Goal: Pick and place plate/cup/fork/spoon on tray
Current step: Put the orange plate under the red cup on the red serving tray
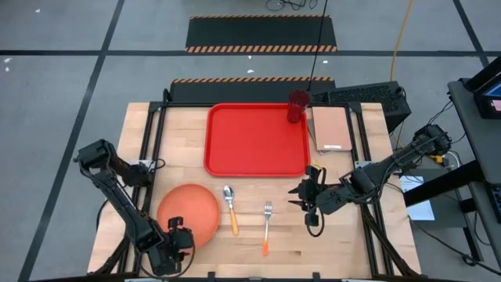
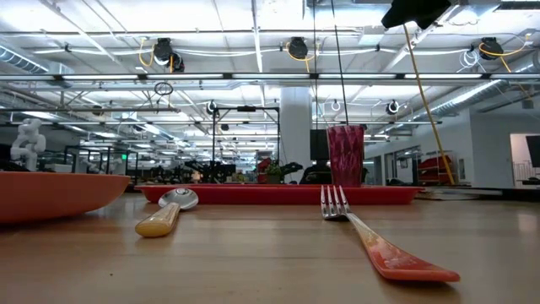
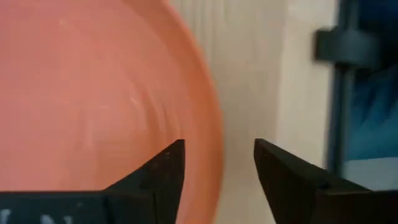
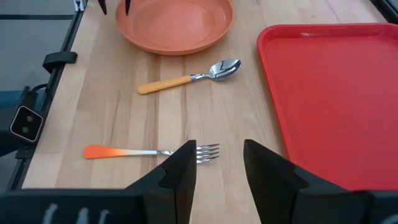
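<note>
The orange-salmon plate (image 1: 188, 215) lies on the table at the near left. My left gripper (image 1: 176, 241) is open at the plate's near rim; in the left wrist view (image 3: 219, 149) one finger stands over the plate (image 3: 93, 93) and one outside the rim. The spoon (image 1: 230, 207) and the fork (image 1: 267, 227) lie flat right of the plate. The dark red cup (image 1: 297, 106) stands upright in the red tray's (image 1: 257, 139) far right corner. My right gripper (image 1: 305, 196) is open and empty, right of the fork (image 4: 149, 152).
A tan-pink pad (image 1: 332, 129) lies right of the tray. Black frame rails run along the table's left and right sides. Bare wood shows between the cutlery and the tray's near edge.
</note>
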Robot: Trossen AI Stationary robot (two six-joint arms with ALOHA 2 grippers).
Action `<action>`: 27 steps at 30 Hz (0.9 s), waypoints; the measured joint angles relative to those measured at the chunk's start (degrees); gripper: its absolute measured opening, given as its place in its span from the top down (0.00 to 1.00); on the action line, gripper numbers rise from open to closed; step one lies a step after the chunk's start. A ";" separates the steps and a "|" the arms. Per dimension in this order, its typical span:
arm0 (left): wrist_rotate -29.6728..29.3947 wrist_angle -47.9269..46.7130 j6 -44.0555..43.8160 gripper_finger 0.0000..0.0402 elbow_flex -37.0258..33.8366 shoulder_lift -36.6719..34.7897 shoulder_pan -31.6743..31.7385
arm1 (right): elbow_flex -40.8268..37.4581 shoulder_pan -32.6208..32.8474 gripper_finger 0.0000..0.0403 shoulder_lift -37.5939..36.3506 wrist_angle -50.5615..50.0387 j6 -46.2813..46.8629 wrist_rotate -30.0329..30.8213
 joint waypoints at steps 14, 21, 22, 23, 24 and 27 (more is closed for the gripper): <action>-2.57 -0.29 2.65 0.71 0.17 5.98 -0.23 | 0.00 0.13 0.68 0.00 -0.02 1.06 -0.02; -3.76 -6.33 5.02 0.97 2.10 3.94 0.32 | 0.00 0.13 0.68 0.00 -0.02 1.06 0.00; -3.84 -9.19 5.00 0.97 3.21 4.02 0.52 | 0.00 0.13 0.68 0.00 -0.02 1.06 0.02; -3.88 -11.89 5.02 0.96 4.31 4.07 0.69 | 0.00 0.13 0.68 0.00 -0.02 1.06 0.02; -3.88 -14.48 5.02 0.96 5.69 4.07 0.85 | 0.00 0.13 0.68 0.00 -0.02 1.05 0.04; -3.83 -21.74 6.61 0.98 10.40 4.03 1.84 | -0.02 0.13 0.68 0.00 -0.02 0.92 0.07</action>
